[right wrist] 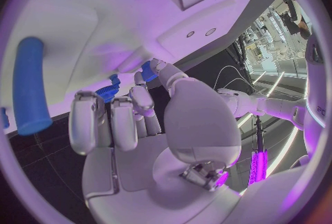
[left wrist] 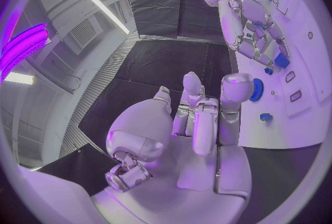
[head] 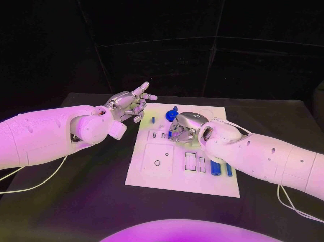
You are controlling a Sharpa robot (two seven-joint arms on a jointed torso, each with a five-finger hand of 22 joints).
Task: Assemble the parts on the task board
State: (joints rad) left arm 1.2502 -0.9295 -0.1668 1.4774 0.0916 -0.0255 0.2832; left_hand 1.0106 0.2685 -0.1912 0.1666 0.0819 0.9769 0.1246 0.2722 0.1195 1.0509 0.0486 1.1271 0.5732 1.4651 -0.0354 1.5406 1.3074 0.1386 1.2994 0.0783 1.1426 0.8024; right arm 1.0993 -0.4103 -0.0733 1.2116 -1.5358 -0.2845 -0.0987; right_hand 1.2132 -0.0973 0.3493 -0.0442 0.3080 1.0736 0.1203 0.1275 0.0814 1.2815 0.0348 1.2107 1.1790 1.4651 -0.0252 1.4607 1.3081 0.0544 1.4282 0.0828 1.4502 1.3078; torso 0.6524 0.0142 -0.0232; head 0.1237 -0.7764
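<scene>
A black table (head: 74,201) with a matte surface holds the task board (head: 162,174), a flat white rectangular plate with shallow rectangular and round recesses cut into it. Nearest the robot, at the board's near right part, two smooth blue rod-shaped parts (head: 216,168) lie side by side beside two empty slots, so they do not look seated yet. Further along, over the board's middle, the right hand (head: 182,132), silver and glossy on a white arm, bends down with its fingers curled in; in the right wrist view a small blue part (right wrist: 149,71) sits at its fingertips and seems to be pinched there, just beside a blue gear (right wrist: 105,92) with a toothed rim. That gear (head: 172,115) stands near the board's far edge, apparently already on its post. A small blue peg (head: 152,120) stands close by to its left. Beyond the board's far left corner, the left hand (head: 129,105) hovers off the plate, fingers spread and holding nothing. Judging by the empty recesses and loose rods, the assembly looks partly done, with several parts left to place.
</scene>
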